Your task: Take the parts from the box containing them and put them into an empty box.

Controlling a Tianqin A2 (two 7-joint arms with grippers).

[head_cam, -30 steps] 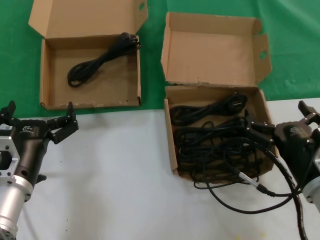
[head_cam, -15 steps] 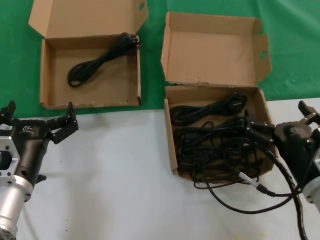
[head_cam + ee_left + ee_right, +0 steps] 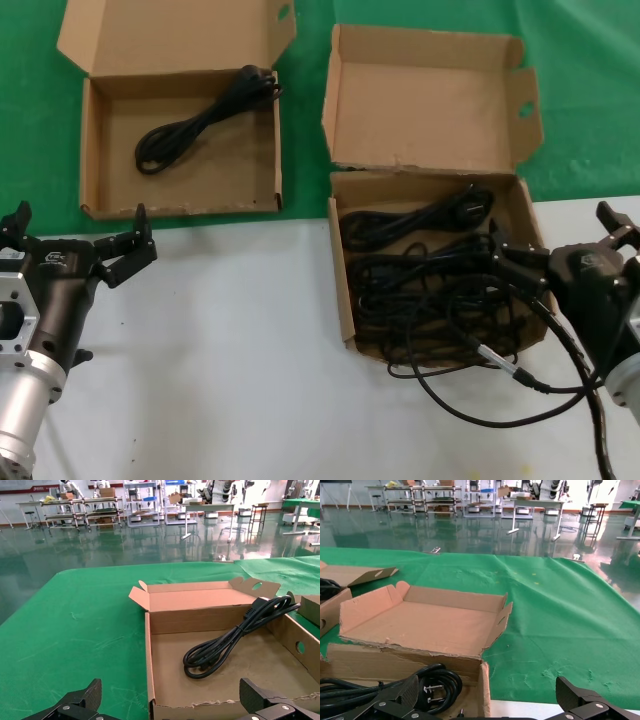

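Note:
The box containing the parts (image 3: 340, 290), with a ragged torn lid fold, stands at centre right and holds several coiled black cables (image 3: 420, 280). One cable (image 3: 480, 395) trails out over its front onto the white table. My right gripper (image 3: 555, 235) is open and straddles that box's right wall (image 3: 485, 690): one finger is over the cables (image 3: 427, 685) and the other is outside. The wider box (image 3: 88, 150) at the back left holds one black cable (image 3: 200, 120). My left gripper (image 3: 80, 225) is open, raised and just in front of that box (image 3: 150, 655), with its cable (image 3: 235, 635) ahead.
Both boxes have their lids (image 3: 430, 100) folded up at the back. A green cloth (image 3: 600, 90) covers the far half of the table and a white surface (image 3: 230, 350) the near half. The trailing cable loops close to my right arm.

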